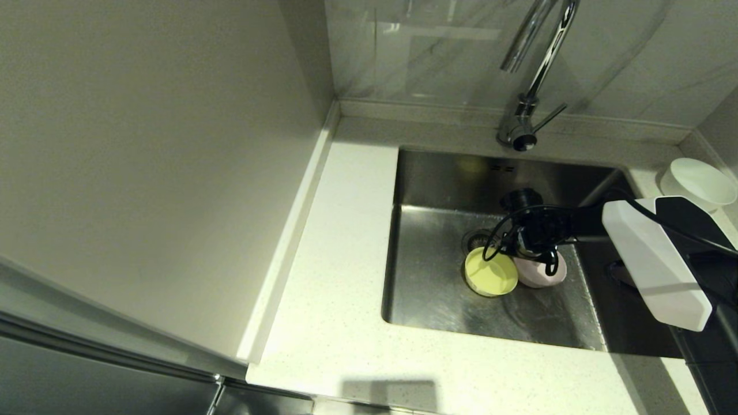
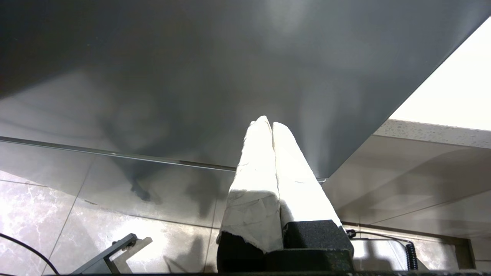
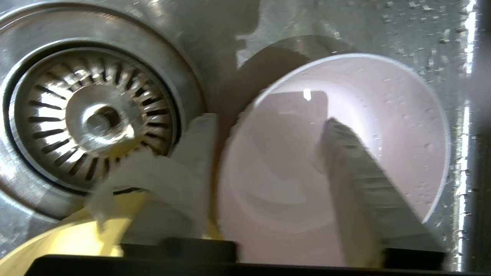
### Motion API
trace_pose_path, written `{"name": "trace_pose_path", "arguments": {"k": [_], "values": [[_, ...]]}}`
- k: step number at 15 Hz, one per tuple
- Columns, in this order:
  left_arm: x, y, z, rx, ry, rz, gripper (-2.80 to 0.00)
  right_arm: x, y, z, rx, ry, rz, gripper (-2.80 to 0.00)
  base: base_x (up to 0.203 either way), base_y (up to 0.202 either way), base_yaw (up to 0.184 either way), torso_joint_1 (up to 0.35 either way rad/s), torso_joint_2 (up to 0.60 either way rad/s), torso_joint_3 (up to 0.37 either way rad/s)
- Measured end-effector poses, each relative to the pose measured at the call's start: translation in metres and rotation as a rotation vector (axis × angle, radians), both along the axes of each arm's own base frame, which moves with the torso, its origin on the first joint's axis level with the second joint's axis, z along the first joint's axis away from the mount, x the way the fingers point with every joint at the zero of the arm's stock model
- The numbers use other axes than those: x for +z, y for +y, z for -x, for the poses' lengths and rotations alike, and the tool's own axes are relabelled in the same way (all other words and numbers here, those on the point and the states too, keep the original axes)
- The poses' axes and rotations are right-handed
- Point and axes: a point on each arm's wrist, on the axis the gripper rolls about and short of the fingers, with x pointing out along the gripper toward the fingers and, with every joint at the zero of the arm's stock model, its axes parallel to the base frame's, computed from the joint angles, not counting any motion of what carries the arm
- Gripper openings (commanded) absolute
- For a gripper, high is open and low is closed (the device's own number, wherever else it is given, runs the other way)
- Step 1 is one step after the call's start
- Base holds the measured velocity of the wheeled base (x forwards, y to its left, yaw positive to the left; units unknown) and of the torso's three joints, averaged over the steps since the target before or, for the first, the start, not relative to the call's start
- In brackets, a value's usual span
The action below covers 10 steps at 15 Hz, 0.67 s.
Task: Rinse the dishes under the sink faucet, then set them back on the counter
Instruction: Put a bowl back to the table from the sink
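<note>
In the steel sink (image 1: pixel 438 288), a yellow bowl (image 1: pixel 491 274) and a pale pink bowl (image 1: pixel 542 274) lie side by side near the drain strainer (image 1: pixel 475 239). My right gripper (image 1: pixel 533 256) reaches down over the pink bowl. The right wrist view shows the right gripper (image 3: pixel 267 122) open astride the pink bowl's (image 3: pixel 402 115) rim: one finger is inside, the other outside beside the yellow bowl (image 3: pixel 76 237). A white bowl (image 1: pixel 697 183) stands on the counter (image 1: pixel 334 276) at the far right. The left gripper (image 2: pixel 267 122) is shut and empty, parked below the counter edge.
The chrome faucet (image 1: pixel 539 75) rises behind the sink with its spout high above the basin. The drain strainer (image 3: pixel 96 119) lies just beyond the fingers. A tall cabinet side (image 1: pixel 144 173) borders the counter on the left.
</note>
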Motion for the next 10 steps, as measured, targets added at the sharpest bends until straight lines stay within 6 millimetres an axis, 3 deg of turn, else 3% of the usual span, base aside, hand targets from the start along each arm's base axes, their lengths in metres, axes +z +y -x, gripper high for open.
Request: {"name": "trace_pose_path", "arguments": {"k": [4, 10], "values": [[0.000, 0.000, 0.000, 0.000, 0.000, 0.000, -2.80, 0.011, 0.002, 0.001, 0.005, -0.022, -0.001, -2.80, 0.000, 0.000, 0.000, 0.000, 0.00, 0.000], [0.000, 0.000, 0.000, 0.000, 0.000, 0.000, -2.80, 0.053, 0.006, 0.011, 0.027, -0.098, -0.021, -2.80, 0.000, 0.000, 0.000, 0.000, 0.00, 0.000]]}}
